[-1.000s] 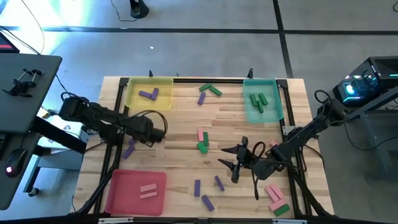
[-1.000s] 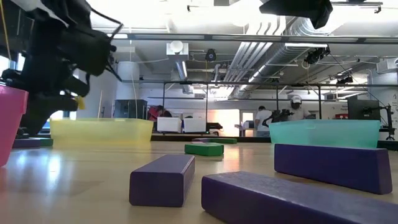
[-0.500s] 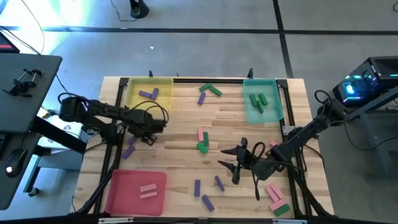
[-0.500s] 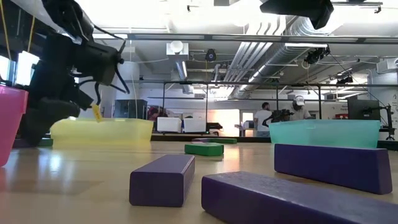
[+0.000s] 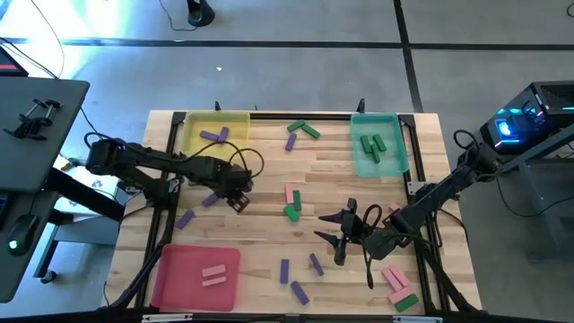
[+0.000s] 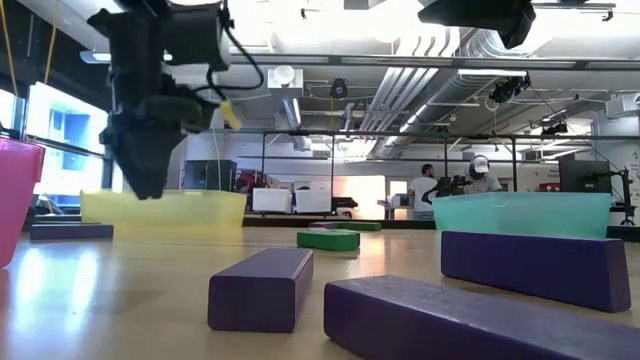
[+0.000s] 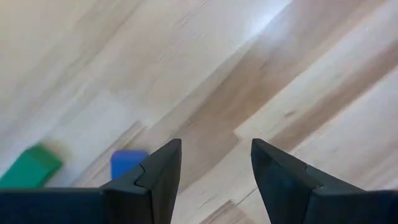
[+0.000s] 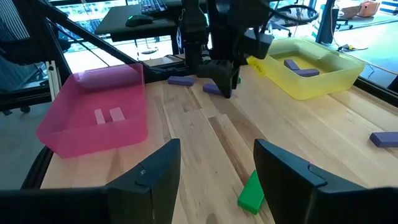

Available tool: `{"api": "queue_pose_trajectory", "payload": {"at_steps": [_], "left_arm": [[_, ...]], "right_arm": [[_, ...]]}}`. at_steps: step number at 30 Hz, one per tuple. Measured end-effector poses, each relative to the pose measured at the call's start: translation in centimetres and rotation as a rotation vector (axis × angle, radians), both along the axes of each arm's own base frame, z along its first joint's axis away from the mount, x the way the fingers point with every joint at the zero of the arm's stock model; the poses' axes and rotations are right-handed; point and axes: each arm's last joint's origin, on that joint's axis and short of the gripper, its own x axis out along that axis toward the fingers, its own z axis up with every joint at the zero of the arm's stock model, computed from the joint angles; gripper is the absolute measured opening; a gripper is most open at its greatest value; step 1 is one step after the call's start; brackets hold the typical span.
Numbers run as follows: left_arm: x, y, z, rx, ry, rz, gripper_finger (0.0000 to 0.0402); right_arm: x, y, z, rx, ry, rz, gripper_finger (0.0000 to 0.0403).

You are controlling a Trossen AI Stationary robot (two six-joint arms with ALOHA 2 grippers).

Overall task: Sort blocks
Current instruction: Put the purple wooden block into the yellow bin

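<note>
The pale, planked wooden worktop (image 5: 260, 170) carries three translucent plastic trays: a pink one (image 5: 170, 283) at a near corner, a yellow one (image 5: 193, 135) and a teal one (image 5: 395, 161) at the far corners; the small rectangular green, pink and purple blocks (image 5: 292, 205) lie scattered mid-worktop and in the trays; the left gripper (image 5: 238, 199) hovers empty, fingers parted, near the yellow tray; the right gripper (image 5: 339, 235), spread wide, waits a little right of the worktop's centre.

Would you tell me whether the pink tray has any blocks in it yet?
Yes: the pink tray holds two pink blocks, lying side by side on its floor.
</note>
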Motion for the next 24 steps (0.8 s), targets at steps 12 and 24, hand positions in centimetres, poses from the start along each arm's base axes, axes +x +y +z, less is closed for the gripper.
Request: {"api": "queue_pose_trajectory", "payload": {"at_steps": [12, 24], "left_arm": [[-3.0, 0.3, -1.2, -0.007, 0.256, 0.106, 0.0214], [-5.1, 0.8, -5.0, -0.14, 0.254, 0.113, 0.0188]], "right_arm": [[0.0, 0.0, -0.1, 0.006, 0.003, -0.003, 0.019], [-0.1, -0.1, -0.2, 0.019, 0.011, -0.011, 0.019]]}}
